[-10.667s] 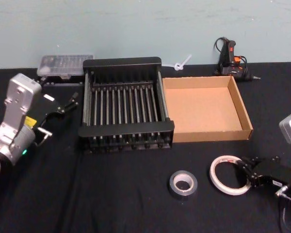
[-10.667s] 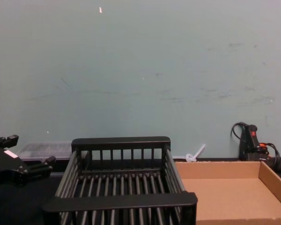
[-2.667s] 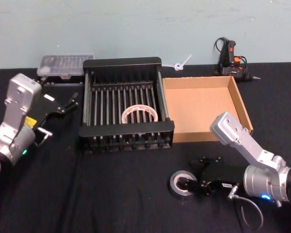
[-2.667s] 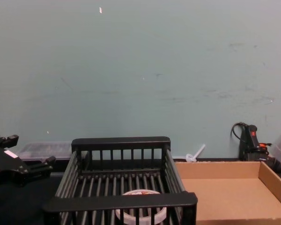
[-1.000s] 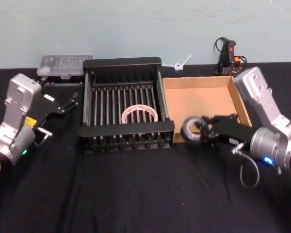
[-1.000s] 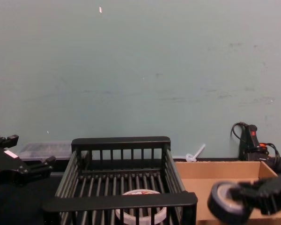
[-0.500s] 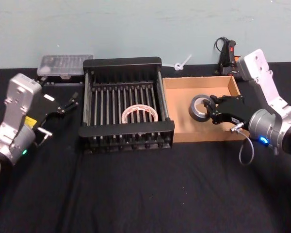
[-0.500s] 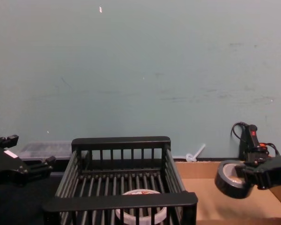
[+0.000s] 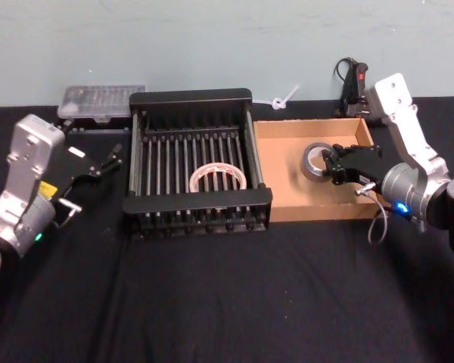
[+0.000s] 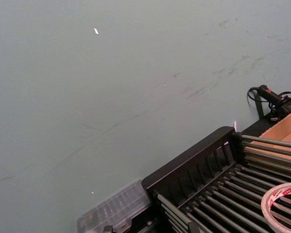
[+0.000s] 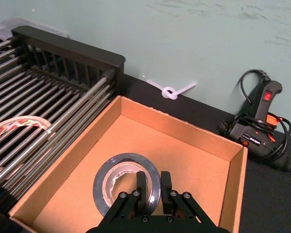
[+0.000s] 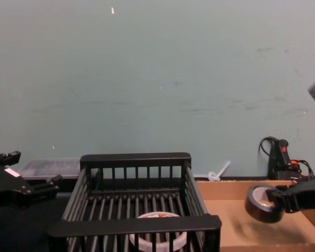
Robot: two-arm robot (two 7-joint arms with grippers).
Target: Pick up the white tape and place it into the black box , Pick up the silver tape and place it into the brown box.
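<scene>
The silver tape [image 9: 316, 160] hangs above the floor of the brown box [image 9: 287, 189], roughly over its middle, pinched in the right hand [image 9: 334, 168]. In the right wrist view the two fingers [image 11: 141, 185] stand close together across the near wall of the roll [image 11: 127, 183], one inside the core and one outside. From the chest view the roll [image 12: 261, 202] is tilted and clear of the cardboard floor, with its shadow on the box [image 12: 236, 231] below it.

The white tape [image 9: 218, 178] lies flat on the slatted floor of the black box [image 9: 197, 97], toward the front and a little right of centre; the reddish marks on its core show in the left wrist view [image 10: 283, 206]. The black box sits just left of the brown box, their sides touching or nearly so.

The left hand [image 9: 110, 160] is parked to the left of the black box, above the bench [image 9: 212, 302], its fingers parted and holding nothing. Behind the boxes near the wall are a clear plastic case [image 9: 102, 100], a white cable tie [image 9: 281, 99] and a black glue gun [image 9: 357, 89].
</scene>
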